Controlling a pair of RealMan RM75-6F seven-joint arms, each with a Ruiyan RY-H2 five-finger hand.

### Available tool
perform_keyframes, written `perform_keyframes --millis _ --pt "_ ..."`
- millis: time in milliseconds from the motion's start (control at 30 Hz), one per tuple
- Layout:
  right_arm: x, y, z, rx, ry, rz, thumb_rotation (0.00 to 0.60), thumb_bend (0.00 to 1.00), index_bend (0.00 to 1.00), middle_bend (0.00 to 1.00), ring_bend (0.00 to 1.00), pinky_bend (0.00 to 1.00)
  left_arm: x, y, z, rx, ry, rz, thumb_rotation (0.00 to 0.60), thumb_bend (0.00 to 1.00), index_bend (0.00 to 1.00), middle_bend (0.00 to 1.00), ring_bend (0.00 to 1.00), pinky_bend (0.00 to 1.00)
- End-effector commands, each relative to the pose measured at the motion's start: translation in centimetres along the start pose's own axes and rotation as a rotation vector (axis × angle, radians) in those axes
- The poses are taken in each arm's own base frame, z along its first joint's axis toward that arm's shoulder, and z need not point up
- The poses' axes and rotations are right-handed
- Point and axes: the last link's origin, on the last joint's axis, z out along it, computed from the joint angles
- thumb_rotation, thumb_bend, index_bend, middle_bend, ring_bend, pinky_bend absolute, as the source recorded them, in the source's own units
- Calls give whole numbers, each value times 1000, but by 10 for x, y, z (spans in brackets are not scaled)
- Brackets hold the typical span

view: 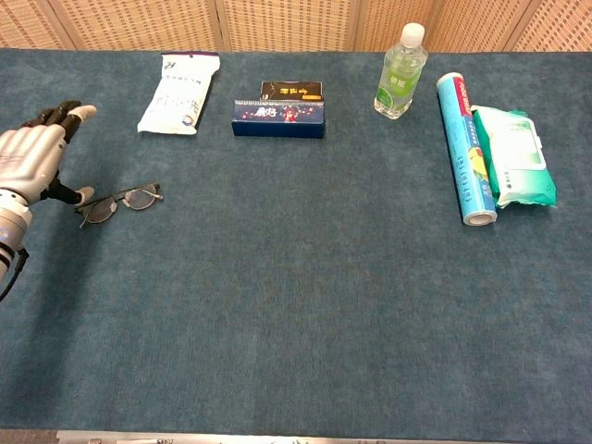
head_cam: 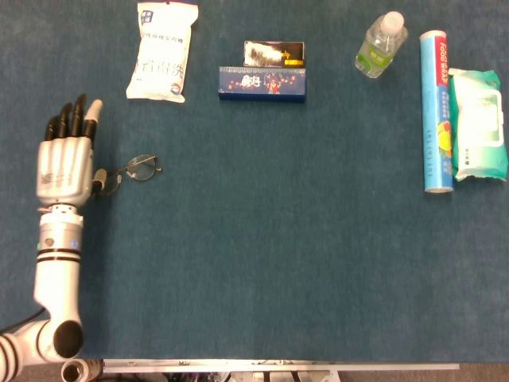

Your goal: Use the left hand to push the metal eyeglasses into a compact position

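Left side of the frame, lower to middle: the left hand (head_cam: 65, 163) lies flat over the counter (head_cam: 270, 255), palm down, fingers straight, close together and pointing toward the far edge, holding nothing. Its thumb sticks out sideways and its tip meets the near end of the eyeglasses (head_cam: 134, 169). The eyeglasses rest on the counter just beside the hand, at middle left, lenses lying close together and slightly angled; the chest view shows the same contact at the thumb. The right hand appears in neither view.

Right of the frame, middle to upper: a blue tube (head_cam: 435, 111) lies lengthwise, touching a green wipes pack (head_cam: 477, 125) on its outer side.

Far row, upper frame: a white pouch (head_cam: 163, 50) at upper left, a dark blue box (head_cam: 263, 83) with a black box (head_cam: 273, 52) right behind it at upper centre, and a clear bottle (head_cam: 380, 44) at upper right
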Motion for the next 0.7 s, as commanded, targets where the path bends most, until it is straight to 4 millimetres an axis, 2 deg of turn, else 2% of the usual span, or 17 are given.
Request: perform_keyframes --millis 33,200,367,500,700 --pt "-2 -1 0 1 -5 -4 600 280 430 353 170 390 36 -16 -21 -14 54 -37 600 225 0 0 0 110" --pt "-9 -2 1 -1 -23 -24 600 280 430 353 170 390 71 -38 -48 -22 23 -44 600 225 0 0 0 110" --pt "-14 -3 3 -9 -25 -48 600 280 430 353 170 390 99 -61 -72 -30 6 75 600 225 7 0 0 111" --pt "-19 -4 4 -10 -34 -63 600 280 430 353 170 390 112 -76 -87 -18 15 112 600 225 29 0 0 111" --pt "-28 -5 6 -13 -61 -84 600 281 430 353 170 390 121 -97 -103 -15 71 7 600 225 77 0 0 110"
